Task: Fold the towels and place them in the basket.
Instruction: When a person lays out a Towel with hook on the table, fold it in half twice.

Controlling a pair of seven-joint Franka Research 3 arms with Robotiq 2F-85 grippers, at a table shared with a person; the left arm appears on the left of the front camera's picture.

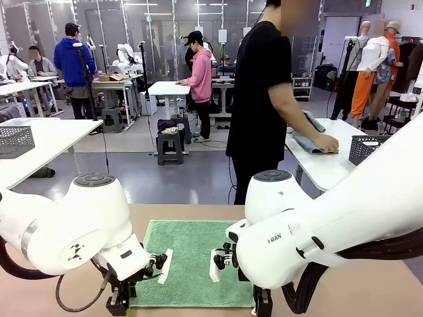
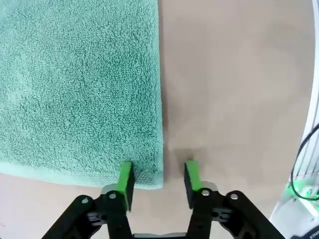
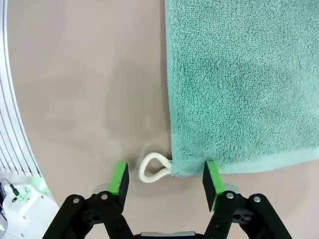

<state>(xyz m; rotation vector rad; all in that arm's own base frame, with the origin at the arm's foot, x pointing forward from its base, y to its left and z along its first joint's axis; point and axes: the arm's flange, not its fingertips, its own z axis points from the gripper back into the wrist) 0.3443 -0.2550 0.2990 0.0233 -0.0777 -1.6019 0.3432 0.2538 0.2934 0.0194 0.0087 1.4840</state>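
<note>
Towel (image 1: pixel 193 261): mint terry, one piece, lying flat on the table (image 2: pixel 239 74) between the arms. Judged soft, light and limp; best pinched at the near corners. Left gripper (image 2: pixel 157 178): jaws part open, straddling one corner, nothing clamped. Right gripper (image 3: pixel 164 183): jaws wider, straddling the other corner and its loop (image 3: pixel 152 167), nothing held.

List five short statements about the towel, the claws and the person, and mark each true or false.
1. The towel lies spread flat on the table. True.
2. The white loop sits between the right claw's pads. True.
3. The left claw holds a towel corner up off the table. False: the corner lies flat between its parted pads.
4. The towel is grey. False: it is mint green.
5. The person's hand rests on the towel. False: it rests on a grey cloth on another table.
</note>
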